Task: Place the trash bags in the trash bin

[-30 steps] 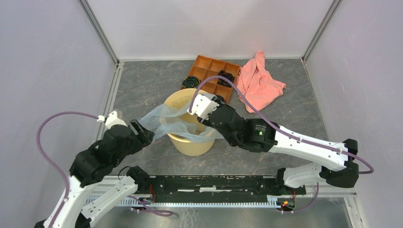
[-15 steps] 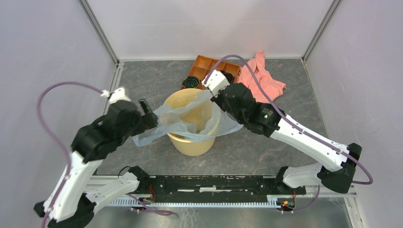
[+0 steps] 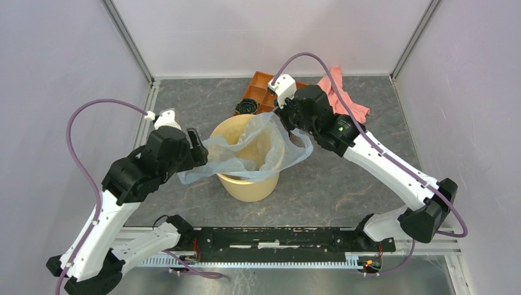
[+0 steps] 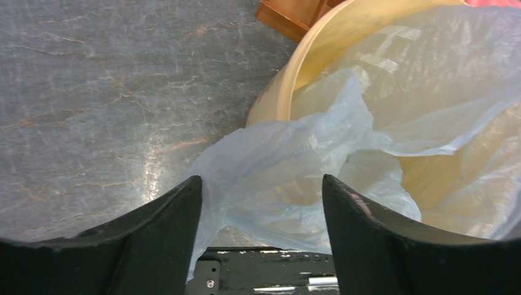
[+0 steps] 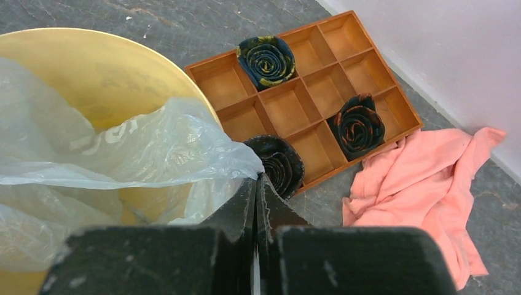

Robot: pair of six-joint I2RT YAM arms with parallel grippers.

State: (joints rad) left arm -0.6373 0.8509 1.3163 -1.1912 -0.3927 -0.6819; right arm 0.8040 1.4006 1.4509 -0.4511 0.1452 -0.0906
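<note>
Looking down from the top camera, you see the pale plastic bag (image 3: 236, 150) spread open across the mouth of the tan bin (image 3: 249, 187) in the middle of the frame. Part of the film sags inside the bin, and part spills over the rim at both sides.

Your right hand (image 3: 284, 117) sits just above the bin's upper right rim. In its wrist view the right hand (image 5: 256, 181) is clenched, the fingers pressed together with a fold of the bag (image 5: 141, 147) pinched between them. From there the film slopes down to the lower left of that frame, over the bin (image 5: 92, 67).

Your left hand (image 3: 195, 147) is at the bin's left side, raised well above the worktop. In its wrist view the left hand (image 4: 261, 181) is released, both fingers wide apart. A crumpled lobe of the bag (image 4: 289, 160) lies in the gap and hangs outside the bin's rim (image 4: 289, 80) toward the grey worktop (image 4: 92, 92).

Above the bin in the frame stands an orange tray (image 5: 319, 92) with a pink cloth (image 5: 424, 184) at its right. Two dark rolls (image 5: 266, 60) (image 5: 357, 125) sit in compartments. A third roll (image 5: 279, 161) lies at the tray's lower edge; you cannot tell whether it is inside.
</note>
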